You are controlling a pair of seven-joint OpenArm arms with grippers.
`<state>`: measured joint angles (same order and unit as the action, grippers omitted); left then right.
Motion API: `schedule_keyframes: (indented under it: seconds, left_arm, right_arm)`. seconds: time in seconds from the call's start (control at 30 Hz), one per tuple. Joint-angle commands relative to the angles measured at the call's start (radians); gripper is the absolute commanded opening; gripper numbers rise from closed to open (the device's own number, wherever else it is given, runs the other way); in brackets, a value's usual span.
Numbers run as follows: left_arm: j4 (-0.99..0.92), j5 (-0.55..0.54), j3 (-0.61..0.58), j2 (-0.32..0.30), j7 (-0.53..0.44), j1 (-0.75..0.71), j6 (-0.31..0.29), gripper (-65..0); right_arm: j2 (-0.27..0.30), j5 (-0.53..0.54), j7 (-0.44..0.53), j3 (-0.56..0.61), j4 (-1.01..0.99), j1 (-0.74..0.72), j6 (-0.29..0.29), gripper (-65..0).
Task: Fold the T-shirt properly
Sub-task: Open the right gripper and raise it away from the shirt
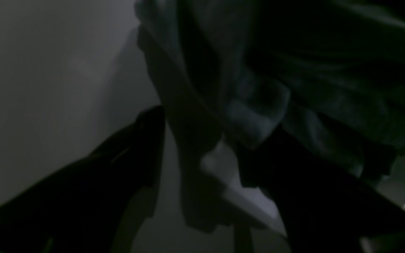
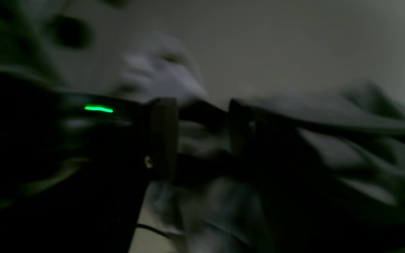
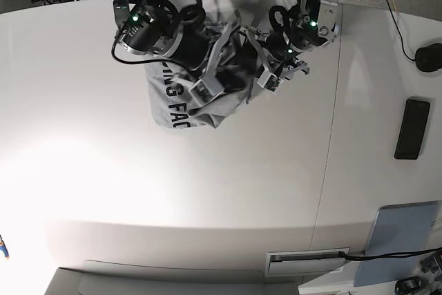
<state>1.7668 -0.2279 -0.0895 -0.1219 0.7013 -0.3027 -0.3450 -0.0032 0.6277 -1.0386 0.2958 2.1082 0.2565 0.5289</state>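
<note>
Lying in a crumpled heap at the far middle of the white table (image 3: 207, 191): the grey T-shirt (image 3: 181, 112). Showing black letters (image 3: 170, 105) on its near left side, with only "FAC" easy to read. Bunched up between the two arms, with folds and a loose hem sticking out.

Reaching into the heap from the left: the right gripper (image 3: 207, 90). Seen up close and very blurry, with its two dark fingers (image 2: 164, 137) standing apart and a lump of grey cloth sitting in the gap. Cannot tell if pressing on that cloth or just around it.

Coming at the heap from the right: the left gripper (image 3: 273, 77). Seen up close in dim light, with jaws apart. One dark finger (image 1: 146, 140) clear of the cloth, with a strip of bare table beside it. Shirt folds (image 1: 258, 105) hanging down between the fingers.

Resting well away near the right edge: a black mouse (image 3: 429, 56) far off, a flat black phone (image 3: 412, 129) nearer, and a pale-blue pad (image 3: 395, 243) at the near right corner.
</note>
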Motion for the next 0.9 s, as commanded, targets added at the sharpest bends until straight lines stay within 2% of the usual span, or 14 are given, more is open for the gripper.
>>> schedule_keyframes:
  seconds: [0.0,0.1,0.2,0.3,0.43,0.57,0.77,0.87]
  left_arm:
    - [0.016,-0.01,0.001,0.002,-0.022,0.01,-0.005,-31.5]
    - [0.024,-0.01,0.001,-0.01,-0.018,0.009,-0.005,-31.5]
    - [0.055,-0.011,0.002,-0.052,-0.001,0.009,0.004,-31.5]
    - [0.111,-0.011,0.002,-0.099,0.024,0.009,0.076,-31.5]
    - [0.203,-0.011,0.001,-0.145,0.025,0.003,0.125,-31.5]
    - [0.289,-0.041,0.001,-0.146,0.043,0.0,0.123,-31.5]
    - [0.359,-0.145,0.0,-0.111,0.061,0.0,0.107,-31.5]
    - [0.359,-0.209,0.0,-0.076,0.078,0.0,0.033,-31.5]
  right_arm:
    - [-0.005,0.053,0.026,0.002,0.018,-0.016,0.03,-41.0]
    - [-0.005,0.105,0.023,0.002,0.018,-0.039,0.066,-41.0]
    - [-0.005,0.074,0.018,-0.016,0.018,-0.051,0.065,-41.0]
    - [-0.004,0.027,0.018,-0.079,0.018,-0.06,0.064,-41.0]
    - [0.004,0.023,0.016,-0.22,0.018,-0.069,0.045,-41.0]
    - [0.01,0.023,-0.003,-0.384,0.018,-0.071,0.019,-41.0]
    - [0.105,-0.011,-0.032,-0.59,0.018,-0.07,0.019,-41.0]
    - [0.151,-0.054,-0.043,-0.674,0.018,-0.064,-0.016,-41.0]
